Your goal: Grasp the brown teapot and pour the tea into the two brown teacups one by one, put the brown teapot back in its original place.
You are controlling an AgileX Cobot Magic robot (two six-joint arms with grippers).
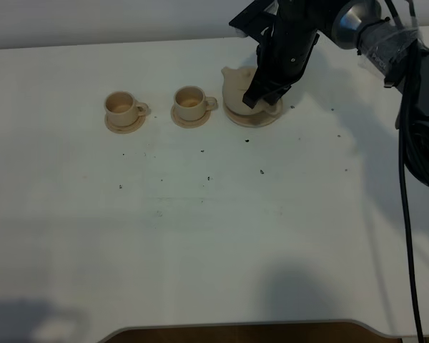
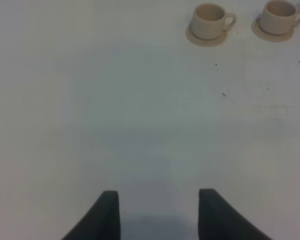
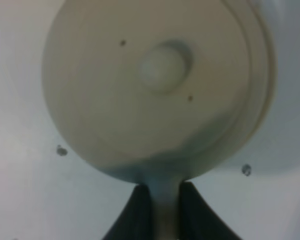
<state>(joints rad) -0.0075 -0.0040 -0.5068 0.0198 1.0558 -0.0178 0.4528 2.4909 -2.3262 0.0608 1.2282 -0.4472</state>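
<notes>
The brown teapot (image 1: pixel 236 84) stands on its wide saucer, the original place (image 1: pixel 256 120), at the back of the white table. My right gripper (image 1: pixel 263 94) comes down over its right side and partly hides it. In the right wrist view the teapot's lid and knob (image 3: pixel 160 70) fill the frame, and the right gripper (image 3: pixel 165 212) is shut on the teapot's handle (image 3: pixel 165 197). The two brown teacups (image 1: pixel 120 107) (image 1: pixel 190 101) sit on small saucers to the teapot's left. My left gripper (image 2: pixel 160 215) hangs open over bare table, well short of the two teacups (image 2: pixel 208 18) (image 2: pixel 279 14).
Small dark specks (image 1: pixel 262 171) are scattered over the white table (image 1: pixel 214 236). The right arm's black cables (image 1: pixel 407 179) run down the right side. The table's front edge (image 1: pixel 236 327) lies at the near side.
</notes>
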